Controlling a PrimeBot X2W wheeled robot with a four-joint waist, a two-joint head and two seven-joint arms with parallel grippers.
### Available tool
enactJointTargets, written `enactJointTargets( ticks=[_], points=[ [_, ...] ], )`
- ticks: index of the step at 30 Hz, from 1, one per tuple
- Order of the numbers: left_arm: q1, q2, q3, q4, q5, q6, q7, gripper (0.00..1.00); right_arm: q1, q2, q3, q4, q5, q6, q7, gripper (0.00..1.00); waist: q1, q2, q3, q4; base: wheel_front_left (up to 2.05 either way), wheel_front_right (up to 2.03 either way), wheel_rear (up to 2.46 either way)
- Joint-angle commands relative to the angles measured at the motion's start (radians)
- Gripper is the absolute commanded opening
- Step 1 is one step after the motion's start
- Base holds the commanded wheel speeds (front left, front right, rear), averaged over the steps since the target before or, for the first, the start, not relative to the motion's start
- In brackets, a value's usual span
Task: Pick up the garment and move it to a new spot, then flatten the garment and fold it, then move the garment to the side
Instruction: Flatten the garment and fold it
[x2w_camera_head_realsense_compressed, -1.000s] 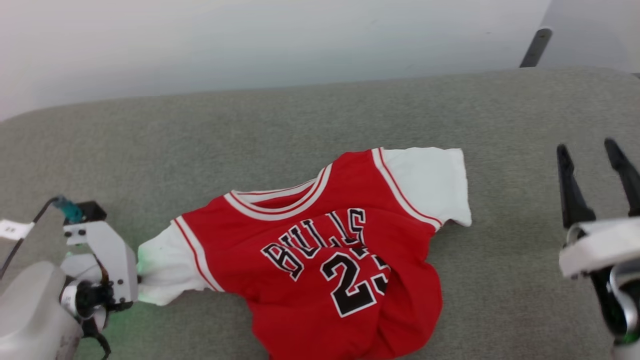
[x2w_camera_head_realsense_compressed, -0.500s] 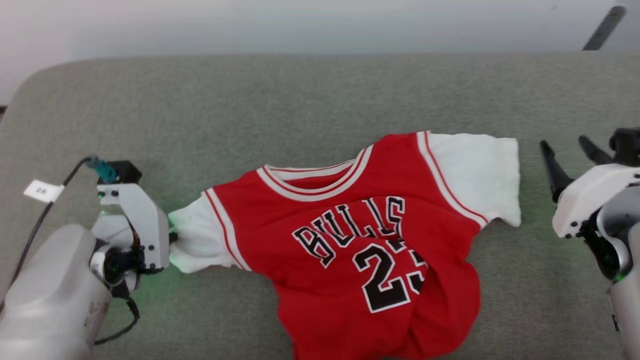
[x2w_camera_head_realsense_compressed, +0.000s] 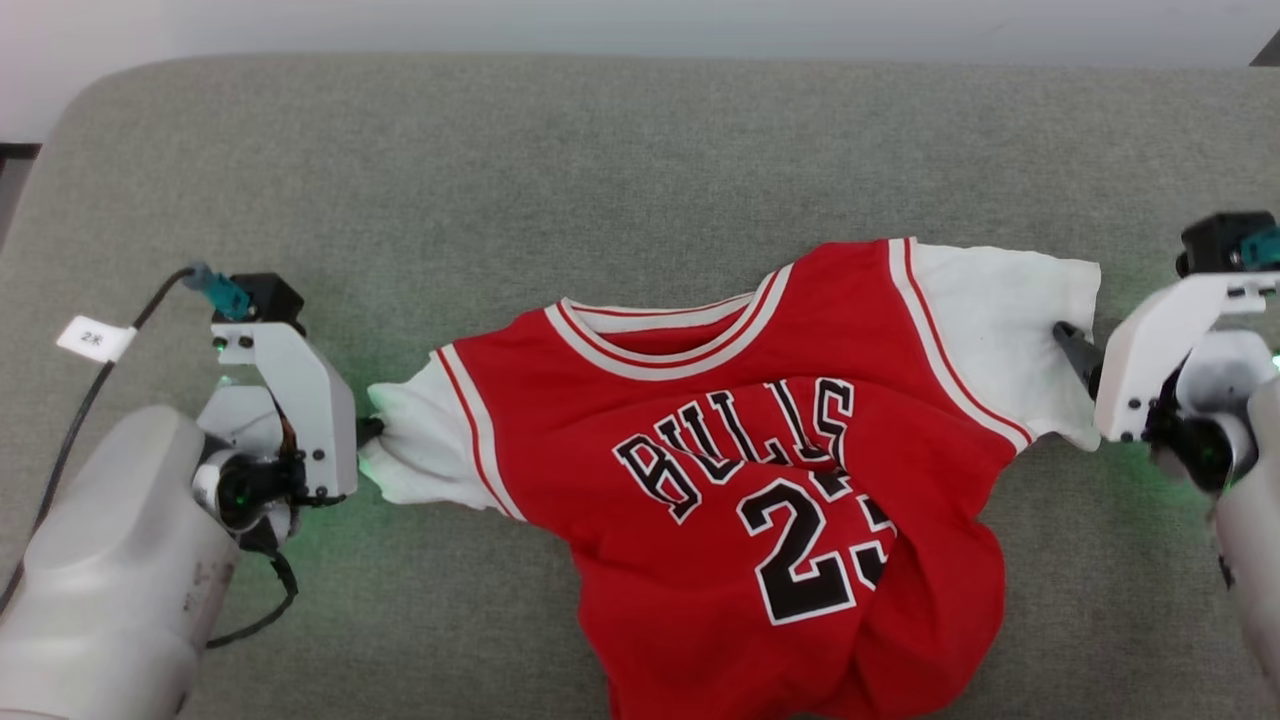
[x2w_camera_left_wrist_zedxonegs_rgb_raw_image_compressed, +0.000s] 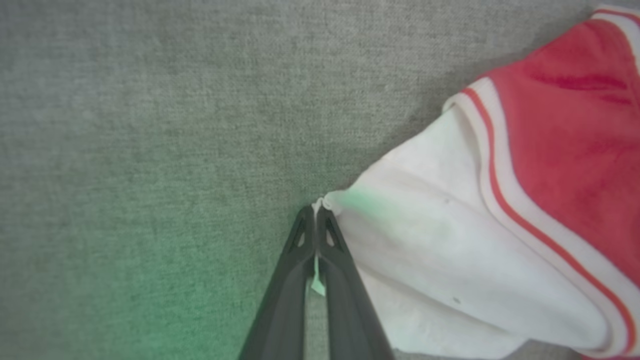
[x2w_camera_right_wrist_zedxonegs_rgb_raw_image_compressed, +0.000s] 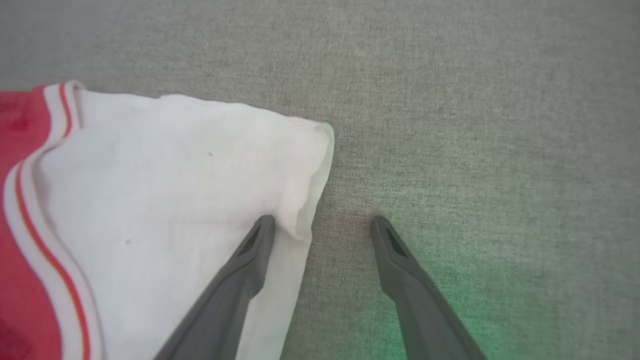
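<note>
While the left gripper (x2w_camera_left_wrist_zedxonegs_rgb_raw_image_compressed: 316, 212) clamps one white sleeve of the red basketball jersey (x2w_camera_head_realsense_compressed: 560, 420) on grey upholstery (x2w_camera_head_realsense_compressed: 500, 180), the right gripper (x2w_camera_right_wrist_zedxonegs_rgb_raw_image_compressed: 324, 222) straddles its other sleeve's edge, jaws spread.

One garment (x2w_camera_head_realsense_compressed: 720, 420), two pincers (x2w_camera_left_wrist_zedxonegs_rgb_raw_image_compressed: 316, 212) (x2w_camera_right_wrist_zedxonegs_rgb_raw_image_compressed: 324, 220), one grey cushion (x2w_camera_head_realsense_compressed: 600, 150).

Grey-green woven cushion (x2w_camera_head_realsense_compressed: 620, 150) is the whole work surface, fine weave, no seams. Its rounded corner (x2w_camera_head_realsense_compressed: 75, 90) lies far out beyond the left fingers (x2w_camera_left_wrist_zedxonegs_rgb_raw_image_compressed: 285, 300). Pale plain surface (x2w_camera_head_realsense_compressed: 600, 25) runs past the far edge; wall or floor, can't tell. Dark strip (x2w_camera_head_realsense_compressed: 15, 185) beside that corner. Green glow (x2w_camera_left_wrist_zedxonegs_rgb_raw_image_compressed: 190, 285) on the fabric left of the left fingers, and again right of the right fingers (x2w_camera_right_wrist_zedxonegs_rgb_raw_image_compressed: 410, 290). Soft, even light.
</note>
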Motion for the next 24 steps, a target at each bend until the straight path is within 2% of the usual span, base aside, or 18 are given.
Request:
enactJointTargets(
  ticks=[1,2,3,11,24],
  points=[
    [0.021,-0.019,-0.017,0.031,-0.001,0.006,-0.001,0.0,0.021,0.017,0.024,0.049,0.009,-0.001,0.045,0.49,0.0,-0.0001,0.005,0.004,0.0,0.0,0.0],
    [0.019,-0.02,-0.019,0.036,0.0,0.005,-0.001,0.0,0.013,0.023,0.029,0.063,0.016,-0.001,0.059,0.09,0.0,-0.0001,0.006,0.004,0.0,0.0,0.0],
    [0.017,-0.021,-0.021,0.041,0.0,0.003,-0.001,0.0,0.003,0.023,0.034,0.076,0.021,-0.001,0.071,0.0,0.0,-0.0001,0.006,0.005,0.0,0.0,0.0],
    [-0.049,-0.012,-0.024,0.068,0.002,-0.004,0.018,0.0,-0.08,0.003,0.063,0.107,0.079,-0.001,0.099,0.0,0.0,-0.0001,-0.028,0.007,0.0,0.0,0.0],
    [-0.29,0.025,-0.029,-0.012,0.066,0.003,-0.007,0.0,-0.187,-0.08,0.162,-0.065,0.194,-0.001,0.014,0.0,0.0,-0.0001,-0.233,-0.031,0.0,0.0,0.0]
  ],
)
